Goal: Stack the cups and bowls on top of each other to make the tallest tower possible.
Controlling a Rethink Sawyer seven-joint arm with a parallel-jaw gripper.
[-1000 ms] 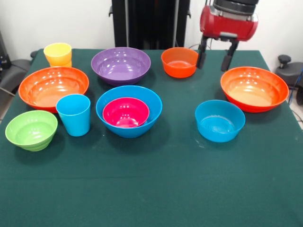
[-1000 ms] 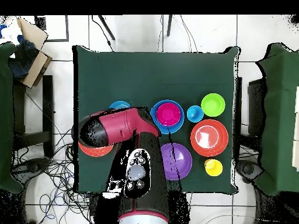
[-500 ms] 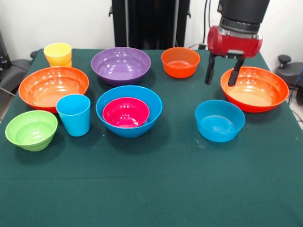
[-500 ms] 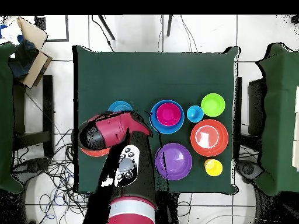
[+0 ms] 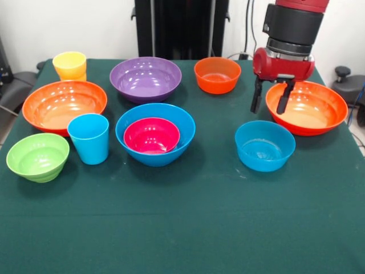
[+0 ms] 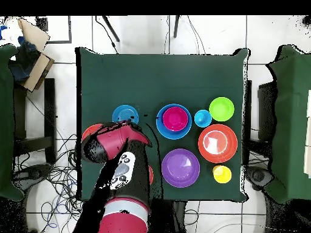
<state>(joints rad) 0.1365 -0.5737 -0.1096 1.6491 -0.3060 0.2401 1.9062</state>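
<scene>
lime bowl (image 5: 37,156): way off left of the jaws, at the bench (image 5: 188,228) edge
left orange bowl (image 5: 64,105): far left too, yellow cup (image 5: 69,65) just behind it
blue cup (image 5: 89,138): upright, between the lime bowl and the big blue bowl (image 5: 155,133)
magenta bowl (image 5: 151,136): sitting inside the big blue bowl, well left of the jaws
purple bowl (image 5: 145,78): left, further back
small orange bowl (image 5: 216,75): just left and behind
jaws (image 5: 271,108): spread open, nothing held, hanging over the near-left rim of the right orange bowl (image 5: 307,107)
medium blue bowl (image 5: 264,145): right in front of the jaws, below them
</scene>
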